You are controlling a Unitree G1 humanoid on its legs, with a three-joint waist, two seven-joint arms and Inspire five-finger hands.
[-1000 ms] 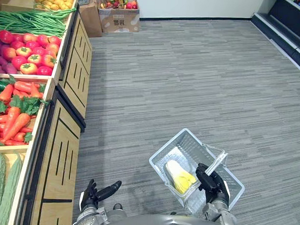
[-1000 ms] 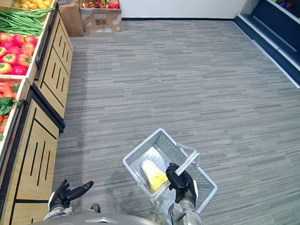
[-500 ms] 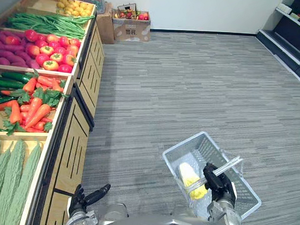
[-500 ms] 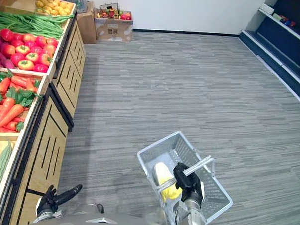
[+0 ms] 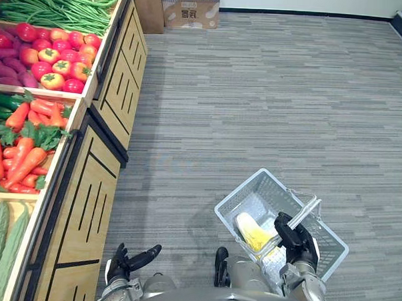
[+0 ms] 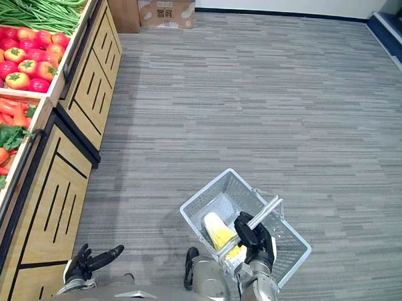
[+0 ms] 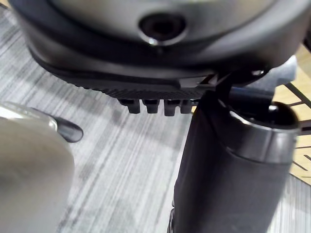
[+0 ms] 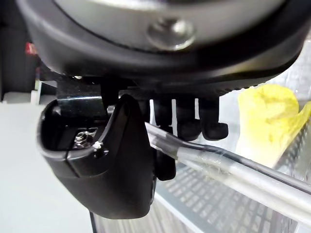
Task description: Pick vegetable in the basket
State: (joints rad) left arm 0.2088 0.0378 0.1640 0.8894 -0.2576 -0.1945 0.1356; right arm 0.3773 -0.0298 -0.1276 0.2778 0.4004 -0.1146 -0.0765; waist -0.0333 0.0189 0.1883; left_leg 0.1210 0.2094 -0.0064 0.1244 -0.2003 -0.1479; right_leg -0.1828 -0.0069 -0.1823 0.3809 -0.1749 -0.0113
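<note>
A grey plastic basket [image 5: 256, 193] hangs above the floor by its clear handle [image 5: 299, 217], which my right hand [image 5: 292, 238] is shut on. Inside it lies a yellow-and-white cabbage [image 5: 251, 232], seen past the fingers [image 8: 192, 121] as a yellow cabbage [image 8: 269, 116] in the right wrist view. My left hand [image 5: 131, 259] hangs low beside the wooden produce stand [image 5: 96, 186] with relaxed fingers and nothing in it. On that stand lie carrots [image 5: 23, 163], red tomatoes [image 5: 55, 54], green beans [image 5: 53, 11] and bitter gourds [image 5: 0, 248].
The stand's wooden front runs along my left side. A cardboard box [image 5: 189, 7] of produce stands on the floor at the far end by the wall. Grey carpet [image 5: 277, 94] stretches ahead and to the right.
The whole view has shifted, so the camera has moved: the stand and far box sit higher and nearer. My right hand keeps its hold on the basket handle; my left hand stays low.
</note>
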